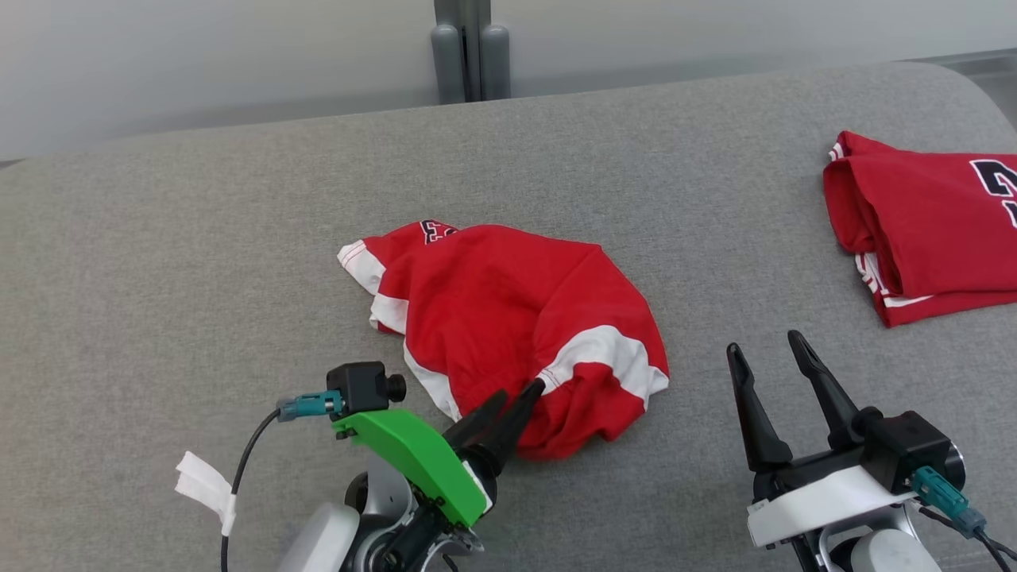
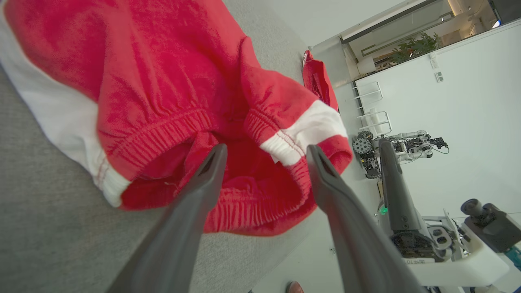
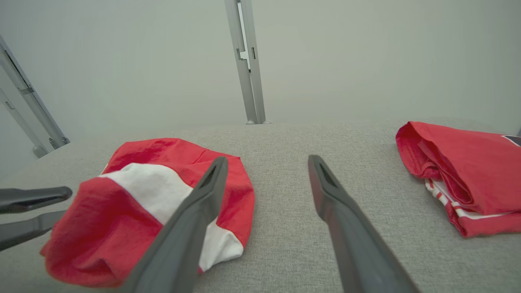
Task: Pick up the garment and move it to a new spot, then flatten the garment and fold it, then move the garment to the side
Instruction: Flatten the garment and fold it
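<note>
Grey fabric table (image 1: 159, 278), pale wall (image 1: 199, 56) behind. My left end effector (image 1: 520, 390), spread wide, faces the crumpled garment (image 1: 508, 310) at twelve o'clock; right end effector (image 1: 763, 342) wide, empty.

— Home, shop, workshop?
— A robotics lab. Right of the fingers (image 2: 325, 179) of the left gripper (image 2: 266, 152), a separate robot arm (image 2: 411, 144) stands against a bare white wall (image 2: 468, 89); a grey padded worktable (image 2: 40, 228) lies beneath them.
</note>
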Controlling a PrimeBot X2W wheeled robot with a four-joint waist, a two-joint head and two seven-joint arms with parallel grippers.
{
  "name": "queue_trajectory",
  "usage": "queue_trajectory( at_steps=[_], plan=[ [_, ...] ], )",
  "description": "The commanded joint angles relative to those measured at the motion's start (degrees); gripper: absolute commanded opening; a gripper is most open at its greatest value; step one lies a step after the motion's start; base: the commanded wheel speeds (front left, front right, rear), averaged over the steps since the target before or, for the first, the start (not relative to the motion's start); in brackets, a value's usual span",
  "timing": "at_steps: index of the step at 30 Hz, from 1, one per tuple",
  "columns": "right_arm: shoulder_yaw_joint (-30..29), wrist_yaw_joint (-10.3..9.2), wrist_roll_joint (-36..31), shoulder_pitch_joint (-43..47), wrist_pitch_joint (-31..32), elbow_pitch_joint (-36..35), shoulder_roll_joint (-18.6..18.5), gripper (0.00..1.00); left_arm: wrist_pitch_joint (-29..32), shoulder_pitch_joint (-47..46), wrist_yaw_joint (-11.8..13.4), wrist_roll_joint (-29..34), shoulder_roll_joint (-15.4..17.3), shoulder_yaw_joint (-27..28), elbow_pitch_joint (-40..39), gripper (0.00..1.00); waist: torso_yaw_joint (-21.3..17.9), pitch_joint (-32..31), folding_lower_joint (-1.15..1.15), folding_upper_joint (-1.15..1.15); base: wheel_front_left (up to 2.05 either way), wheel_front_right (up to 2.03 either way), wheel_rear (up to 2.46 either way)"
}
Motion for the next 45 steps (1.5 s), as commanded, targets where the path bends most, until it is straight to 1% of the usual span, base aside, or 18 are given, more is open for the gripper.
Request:
queue_trajectory(
  at_steps=[1, 6, 10, 11, 12, 13, 19, 23, 27, 32, 35, 36, 37, 39, 40, 41, 42, 45],
  plan=[
    [0.02, -0.08, -0.35, -0.91, 0.02, -0.15, 0.13, 1.0, 0.67, -1.12, 0.49, -0.29, 0.4, -0.07, 0.36, 1.0, -1.35, 1.36, 0.0, 0.0, 0.0, 0.0, 0.0],
    [-0.11, -0.08, -0.49, -1.21, 0.02, -0.28, 0.56, 1.0, 2.36, -1.76, 1.7, -0.74, 0.49, -0.46, 1.14, 1.0, -2.27, 2.29, 0.0, 0.0, 0.0, 0.0, 0.0],
    [-0.26, -0.08, -0.71, -1.57, 0.02, -0.38, 0.82, 1.0, 1.92, -2.38, 1.19, -1.37, 0.38, -0.07, 0.79, 1.0, -2.71, 2.8, 0.0, 0.0, 0.0, 0.0, 0.0],
    [-0.29, -0.08, -0.79, -1.66, 0.02, -0.38, 0.89, 1.0, 1.62, -2.51, 0.94, -1.27, 0.37, 0.02, 0.74, 0.81, -2.78, 2.91, 0.0, 0.0, 0.0, 0.0, 0.0],
    [-0.35, -0.08, -0.83, -1.76, 0.02, -0.39, 0.94, 1.0, 1.42, -2.58, 0.74, -1.21, 0.36, 0.07, 0.65, 0.47, -2.83, 2.99, 0.0, 0.0, 0.0, 0.0, 0.0],
    [-0.42, -0.08, -0.81, -1.86, 0.02, -0.35, 0.99, 1.0, 1.34, -2.52, 0.51, -1.6, 0.32, 0.06, 0.68, 0.0, -2.87, 3.06, 0.0, 0.0, 0.0, 0.0, 0.0],
    [-0.76, -0.08, -0.98, -2.24, 0.02, -0.43, 1.35, 1.0, 3.55, -2.27, -0.17, -3.11, 0.35, -1.08, -0.42, 0.0, -2.78, 3.09, 0.0, 0.0, 0.0, 0.0, 0.0],
    [-0.8, -0.08, -1.19, -2.33, 0.02, -0.41, 1.54, 1.0, 3.05, -2.15, -0.77, -2.7, 0.56, -1.17, -1.41, 0.0, -2.66, 3.05, 0.0, 0.0, 0.0, 0.0, 0.0],
    [-0.78, -0.08, -1.25, -2.63, 0.02, -0.39, 1.68, 1.0, -0.33, -2.48, -1.94, -0.39, 0.89, -1.01, -3.23, 0.0, -2.74, 2.84, 0.0, 0.0, 0.0, 0.0, 0.0],
    [-0.87, -0.08, -1.05, -2.11, 0.02, 0.01, 1.77, 1.0, -5.95, -5.42, -3.77, 5.23, 2.26, -2.11, -6.41, 0.0, -2.83, 1.79, 0.0, 0.0, 0.0, 0.0, 0.0],
    [-0.63, -0.08, -0.79, -2.24, 0.02, 0.08, 1.75, 1.0, -6.56, -8.01, -4.13, 5.78, 2.1, -2.88, -8.3, 0.0, -3.13, 1.26, 0.0, 0.0, 0.0, 0.0, 0.0],
    [-0.56, -0.08, -0.7, -2.34, 0.02, 0.08, 1.75, 1.0, -5.85, -9.13, -4.26, 5.71, 2.2, -3.54, -9.25, 0.0, -3.25, 1.12, 0.0, 0.0, 0.0, 0.0, 0.0],
    [-0.49, -0.08, -0.66, -2.41, 0.02, 0.08, 1.76, 1.0, -4.77, -9.66, -4.27, 5.37, 2.55, -4.35, -9.94, 0.0, -3.37, 1.06, 0.0, 0.0, 0.0, 0.0, 0.0],
    [-0.43, -0.08, -0.61, -2.58, 0.02, 0.07, 1.77, 1.0, -1.72, -10.58, -4.39, 5.92, 4.76, -6.2, -11.21, 0.0, -3.6, 1.04, 0.0, 0.0, 0.0, 0.0, 0.0],
    [-0.36, -0.08, -0.6, -2.69, 0.02, -0.06, 1.8, 1.0, -0.01, -11.11, -4.41, 7.67, 7.19, -7.4, -11.77, 0.0, -3.74, 1.19, 0.0, 0.0, 0.0, 0.0, 0.0],
    [-0.24, -0.08, -0.59, -2.66, 0.02, -0.16, 1.8, 1.0, 0.83, -11.01, -4.43, 8.98, 8.4, -8.34, -11.69, 0.0, -3.79, 1.34, 0.0, 0.0, 0.0, 0.0, 0.0],
    [-0.3, -0.08, -0.58, -2.59, 0.02, -0.32, 1.74, 1.0, 1.48, -10.17, -4.44, 9.68, 9.23, -9.3, -11.38, 0.0, -3.76, 1.59, 0.0, 0.0, 0.0, 0.0, 0.0],
    [-0.67, -0.08, -0.57, -2.44, 0.02, -0.4, 1.65, 1.0, 1.1, -7.7, -3.86, 10.78, 9.92, -10.47, -9.76, 0.0, -3.68, 2.19, 0.0, 0.0, 0.0, 0.0, 0.0]
  ],
)
